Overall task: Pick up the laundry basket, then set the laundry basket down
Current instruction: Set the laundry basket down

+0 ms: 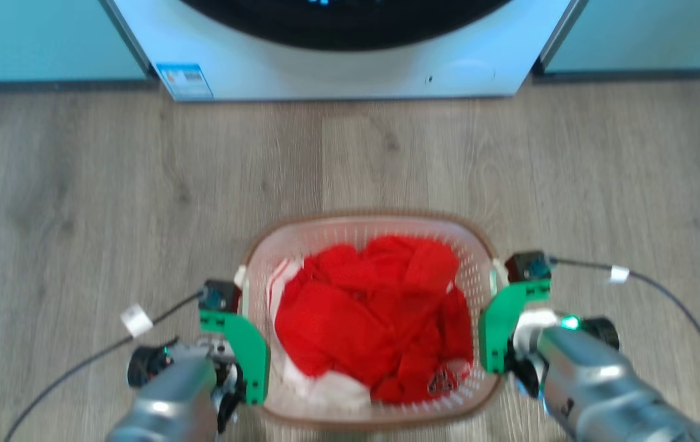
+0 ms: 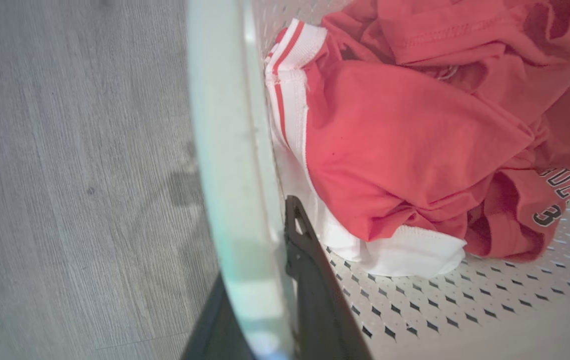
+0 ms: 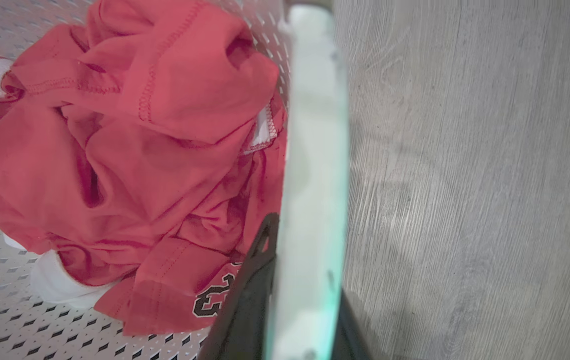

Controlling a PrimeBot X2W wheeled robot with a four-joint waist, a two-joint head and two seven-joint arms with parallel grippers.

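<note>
Dark fingers (image 2: 309, 280) astride laundry basket (image 2: 230, 150) rim

A "3" on the red jersey (image 2: 404, 150)

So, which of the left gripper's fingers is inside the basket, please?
The finger right of the basket rim in the left wrist view, beside the clothes; the other is outside.

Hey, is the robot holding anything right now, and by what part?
Yes, the laundry basket. The left gripper grips its left side rim and the right gripper its right side rim, each with one finger inside, one outside.
</note>
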